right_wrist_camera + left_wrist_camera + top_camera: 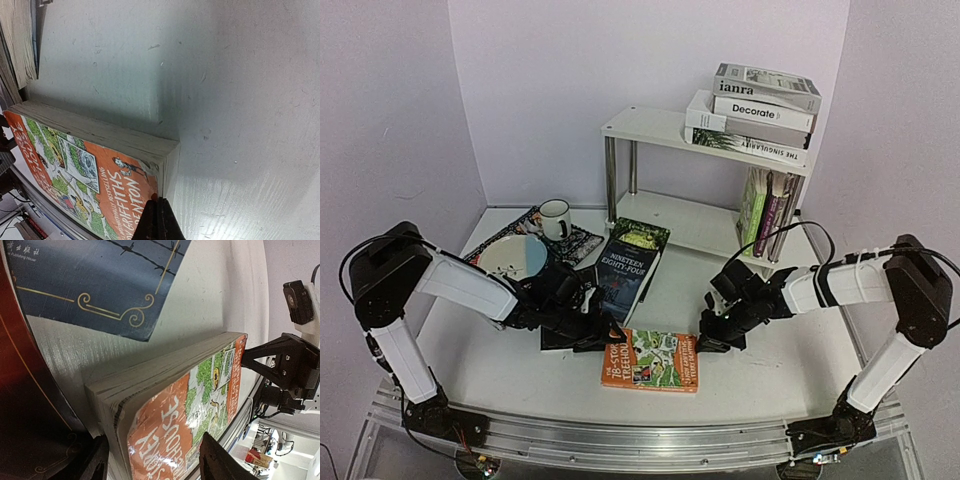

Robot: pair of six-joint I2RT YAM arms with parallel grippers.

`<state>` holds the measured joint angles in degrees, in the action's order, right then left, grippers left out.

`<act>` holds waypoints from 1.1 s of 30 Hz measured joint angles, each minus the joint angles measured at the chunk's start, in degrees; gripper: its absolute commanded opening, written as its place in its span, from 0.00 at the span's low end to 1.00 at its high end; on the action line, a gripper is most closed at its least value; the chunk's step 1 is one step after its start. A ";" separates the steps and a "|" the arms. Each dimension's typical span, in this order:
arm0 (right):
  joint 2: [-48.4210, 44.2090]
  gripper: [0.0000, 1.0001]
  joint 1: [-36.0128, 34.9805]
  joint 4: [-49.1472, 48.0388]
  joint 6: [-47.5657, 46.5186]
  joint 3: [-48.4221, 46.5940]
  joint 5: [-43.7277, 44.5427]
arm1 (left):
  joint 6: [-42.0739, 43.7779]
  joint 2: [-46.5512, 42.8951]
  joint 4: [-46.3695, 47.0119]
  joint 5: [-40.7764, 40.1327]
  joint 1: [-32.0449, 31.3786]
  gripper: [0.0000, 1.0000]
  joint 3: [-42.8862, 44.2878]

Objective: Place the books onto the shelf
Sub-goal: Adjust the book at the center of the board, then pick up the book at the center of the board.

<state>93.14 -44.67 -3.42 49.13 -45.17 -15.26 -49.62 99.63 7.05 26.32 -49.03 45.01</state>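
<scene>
On the white table point(500, 385), from left: a bowl point(515, 256) and mug point(556, 218) sit on a patterned mat point(582, 243). My left gripper point(607, 335) lies low at the left end of the orange book point(650, 360), jaws apart with the book's thickness between them. I cannot tell whether they press it. A blue novel point(630, 265) lies flat just behind. The orange book rests flat near the front edge, between my two grippers. My right gripper point(706, 341), tips pinched together on nothing, sits at the book's right edge. At the back, right of centre, the shelf point(650, 125) carries stacked hardbacks point(760, 110) on top and upright paperbacks point(765, 210) below.
</scene>
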 measured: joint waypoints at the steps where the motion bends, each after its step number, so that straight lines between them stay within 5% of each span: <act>1: 0.00 0.00 0.01 0.07 -0.04 0.00 0.05 | -0.27 0.20 0.03 -0.16 0.00 0.48 0.03; 10: -0.16 0.07 0.32 1.04 -0.56 -0.09 0.78 | -1.37 1.80 -0.44 -0.94 0.11 0.00 0.72; 21: -5.33 0.58 -0.38 4.74 -8.00 -0.09 5.92 | -2.06 1.93 0.61 -0.99 -0.81 0.00 1.14; 33: -21.44 0.75 -6.59 12.14 -28.57 -0.62 21.23 | -2.89 1.24 0.39 1.18 1.28 0.00 2.65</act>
<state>71.70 -51.26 8.73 20.56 -45.79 5.97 -52.51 100.88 7.44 27.49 -47.75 47.66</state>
